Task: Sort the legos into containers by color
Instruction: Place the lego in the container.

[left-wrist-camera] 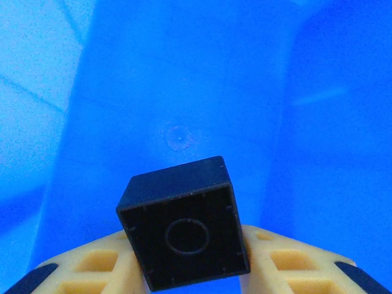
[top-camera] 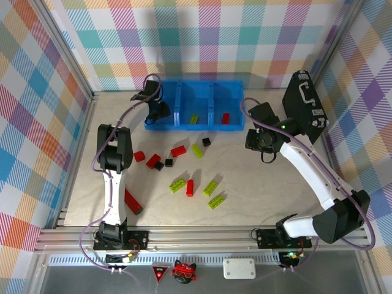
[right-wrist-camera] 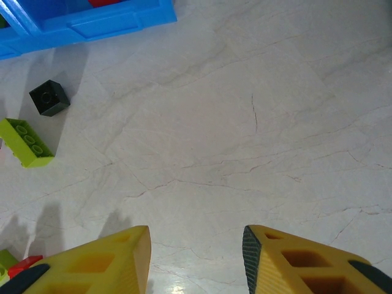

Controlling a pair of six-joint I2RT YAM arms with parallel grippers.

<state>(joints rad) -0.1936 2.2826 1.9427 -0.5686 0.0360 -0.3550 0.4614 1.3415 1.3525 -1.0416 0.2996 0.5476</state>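
Observation:
My left gripper (top-camera: pixel 158 111) (left-wrist-camera: pixel 191 264) hangs over the left bin of the blue containers (top-camera: pixel 195 128) (left-wrist-camera: pixel 184 79). It is shut on a black lego (left-wrist-camera: pixel 184 228), which sits tilted between both fingertips with its hollow underside facing the camera. The middle bin holds a green lego (top-camera: pixel 194 119) and the right bin a red lego (top-camera: pixel 225 117). Red (top-camera: pixel 153 160), green (top-camera: pixel 212 187) and black (top-camera: pixel 206 141) legos lie loose on the table in front of the bins. My right gripper (top-camera: pixel 253 141) (right-wrist-camera: pixel 196 252) hovers open over bare table, with a black lego (right-wrist-camera: pixel 49 98) and a green one (right-wrist-camera: pixel 26 142) to its far left.
A black briefcase (top-camera: pixel 304 105) stands at the back right, close behind the right arm. A long red bar (top-camera: pixel 132 201) with a black end lies by the left arm's lower link. The corner of the bins (right-wrist-camera: pixel 92 21) shows at the upper left of the right wrist view.

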